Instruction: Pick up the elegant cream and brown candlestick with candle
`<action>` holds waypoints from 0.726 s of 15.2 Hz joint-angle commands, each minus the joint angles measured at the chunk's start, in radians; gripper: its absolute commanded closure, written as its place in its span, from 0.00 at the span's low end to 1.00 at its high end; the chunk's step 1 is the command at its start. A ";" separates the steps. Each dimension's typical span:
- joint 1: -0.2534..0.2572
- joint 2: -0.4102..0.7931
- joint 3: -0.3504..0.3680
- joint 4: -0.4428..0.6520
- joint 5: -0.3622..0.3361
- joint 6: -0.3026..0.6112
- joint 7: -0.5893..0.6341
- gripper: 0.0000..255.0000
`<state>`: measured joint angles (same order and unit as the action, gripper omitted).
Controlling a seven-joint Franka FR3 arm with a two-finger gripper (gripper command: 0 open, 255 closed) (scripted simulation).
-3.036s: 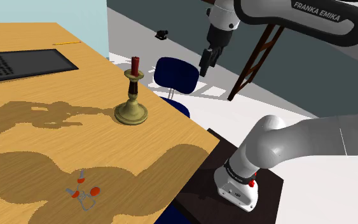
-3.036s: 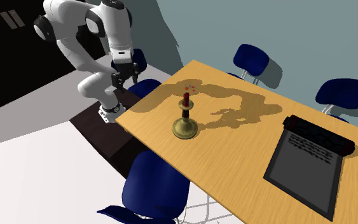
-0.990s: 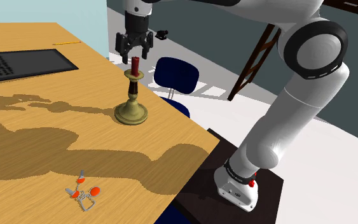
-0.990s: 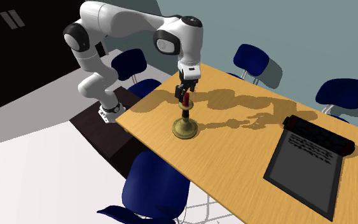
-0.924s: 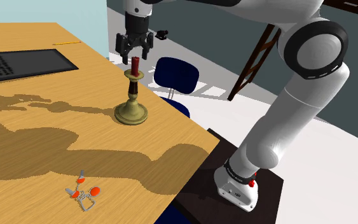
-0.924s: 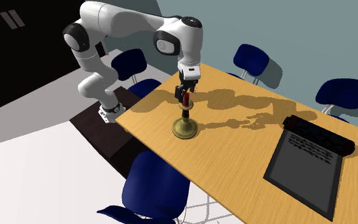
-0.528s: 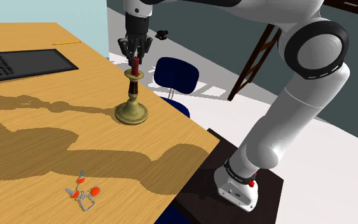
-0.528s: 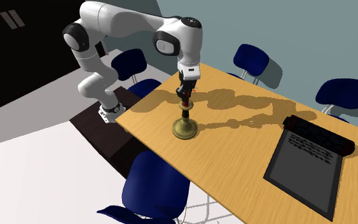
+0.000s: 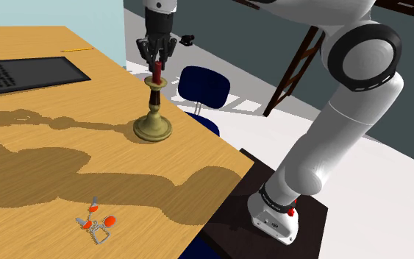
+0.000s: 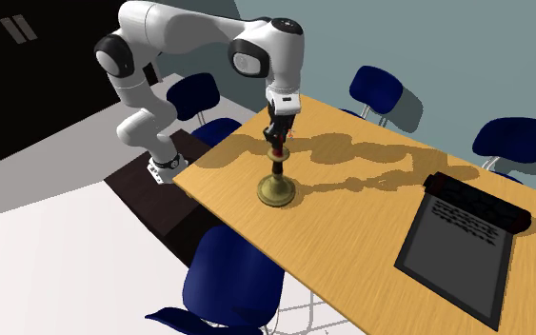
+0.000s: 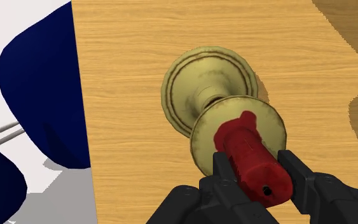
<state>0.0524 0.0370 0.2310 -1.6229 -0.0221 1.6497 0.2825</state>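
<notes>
Pincer (image 9: 156,62) closed narrow on the red candle (image 9: 156,72), upper middle of the shoulder view. Wrist view: both fingers (image 11: 224,167) press the candle's sides near its top end, none of the metal stem between them. Candlestick (image 9: 152,121) brass-coloured, upright, its wide round base (image 11: 190,73) left of centre in the shoulder view, near the bench (image 9: 43,169) edge that runs down toward the lower right. Base on the bench or barely off it, cannot tell. Blue chair (image 9: 204,87) just past that edge, to the right of the candlestick

Risks, judged:
- Grip is on the candle only, not the holder. If the candle merely sits in the socket, a lift could pull it out and leave the holder behind, or carry it a little and drop it
- The heavy-looking base hangs well under the grip point, so a sideways move could swing it and twist the candle between the fingers
- Candle is round and lumpy and the contact is small, so a slip is likely if the squeeze is light
- In the wrist view the candle sits off the base's centre, maybe leaning. A lean could make the base drag or tip at lift-off
- A drop this near the edge could send the piece off the bench toward the chair
</notes>
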 commanded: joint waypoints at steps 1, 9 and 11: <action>0.001 0.006 0.001 0.034 -0.001 -0.027 0.002 1.00; 0.006 0.038 0.004 0.183 -0.009 -0.146 0.005 1.00; 0.007 0.049 0.005 0.225 -0.012 -0.177 0.007 1.00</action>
<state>0.0588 0.0837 0.2353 -1.4183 -0.0329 1.4904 0.2882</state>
